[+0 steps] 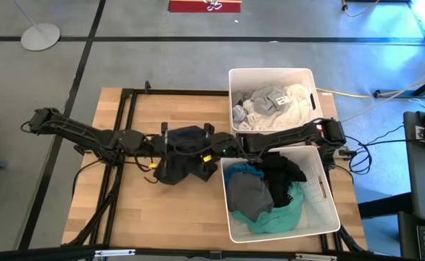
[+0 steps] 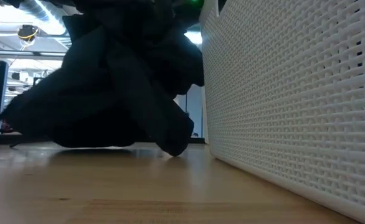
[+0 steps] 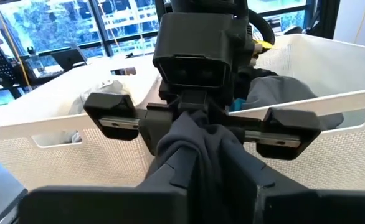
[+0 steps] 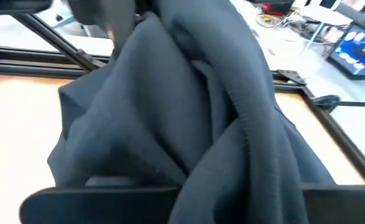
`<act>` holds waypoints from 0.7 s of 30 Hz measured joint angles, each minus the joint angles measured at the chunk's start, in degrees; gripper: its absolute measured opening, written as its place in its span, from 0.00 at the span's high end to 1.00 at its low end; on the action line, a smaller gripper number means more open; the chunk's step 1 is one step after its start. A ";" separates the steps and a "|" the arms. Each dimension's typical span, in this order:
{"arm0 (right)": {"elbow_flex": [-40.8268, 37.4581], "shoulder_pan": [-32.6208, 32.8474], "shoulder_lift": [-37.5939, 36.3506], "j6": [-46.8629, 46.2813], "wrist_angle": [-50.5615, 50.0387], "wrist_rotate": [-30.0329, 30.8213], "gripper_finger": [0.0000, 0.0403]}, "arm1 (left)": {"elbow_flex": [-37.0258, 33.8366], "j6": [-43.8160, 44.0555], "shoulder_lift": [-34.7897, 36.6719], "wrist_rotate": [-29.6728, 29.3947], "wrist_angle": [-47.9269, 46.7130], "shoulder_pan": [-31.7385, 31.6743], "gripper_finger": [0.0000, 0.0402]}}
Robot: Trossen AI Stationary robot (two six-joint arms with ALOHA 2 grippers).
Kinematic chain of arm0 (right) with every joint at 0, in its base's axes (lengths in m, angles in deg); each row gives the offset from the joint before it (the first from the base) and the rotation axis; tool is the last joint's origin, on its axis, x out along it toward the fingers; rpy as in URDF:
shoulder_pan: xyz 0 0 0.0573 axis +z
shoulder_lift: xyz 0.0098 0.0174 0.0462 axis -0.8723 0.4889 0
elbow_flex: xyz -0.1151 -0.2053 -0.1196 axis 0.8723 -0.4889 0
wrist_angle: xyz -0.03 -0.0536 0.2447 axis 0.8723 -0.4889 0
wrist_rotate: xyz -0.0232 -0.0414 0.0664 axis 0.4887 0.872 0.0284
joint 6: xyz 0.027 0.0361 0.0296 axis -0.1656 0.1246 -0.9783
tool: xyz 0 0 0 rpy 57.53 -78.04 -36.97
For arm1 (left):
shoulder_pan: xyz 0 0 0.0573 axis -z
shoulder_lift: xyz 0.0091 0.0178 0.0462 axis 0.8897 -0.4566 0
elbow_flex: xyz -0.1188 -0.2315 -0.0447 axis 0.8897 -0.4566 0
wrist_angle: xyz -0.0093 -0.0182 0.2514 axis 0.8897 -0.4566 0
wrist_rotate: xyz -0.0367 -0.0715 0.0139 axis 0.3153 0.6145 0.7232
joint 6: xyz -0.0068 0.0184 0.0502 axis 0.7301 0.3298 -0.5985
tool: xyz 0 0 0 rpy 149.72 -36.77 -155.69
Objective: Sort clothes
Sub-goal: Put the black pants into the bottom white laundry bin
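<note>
High view shows both bins already filled: pale clothes (image 1: 274, 105) at 1 o'clock, dark clothes (image 1: 267, 192) at 4. One navy garment (image 1: 186, 156) remains mid-desk (image 1: 162, 217), pinched between left claw (image 1: 167, 147) and right claw (image 1: 211, 151), probably the last piece.

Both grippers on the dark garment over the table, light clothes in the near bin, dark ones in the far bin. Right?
Bins are swapped. In the high view the far bin holds the light clothes, the near bin the dark ones. Both grippers, left and right, do meet at the dark garment over the table.
</note>
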 joint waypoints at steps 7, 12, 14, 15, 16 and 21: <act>3.82 0.00 -0.03 0.64 -3.75 2.34 0.85 | 0.06 3.93 2.12 0.19 -0.68 0.05 0.70; 10.20 0.00 -0.03 3.61 -11.01 2.93 0.90 | 0.14 3.44 8.26 0.22 -9.21 0.20 0.58; 13.26 0.05 -0.03 4.80 -14.36 4.43 0.90 | 0.13 3.67 11.46 0.16 -12.98 0.18 0.56; 14.68 0.07 -0.03 5.24 -15.86 5.14 0.90 | 0.14 4.18 12.82 0.15 -14.41 0.17 0.55; 16.21 0.07 -0.03 5.63 -17.70 5.88 0.90 | 0.15 4.92 14.08 0.14 -16.06 0.17 0.55; 24.08 0.04 -0.10 7.71 -25.46 8.56 0.87 | 0.10 7.13 19.45 -0.05 -23.58 0.17 0.55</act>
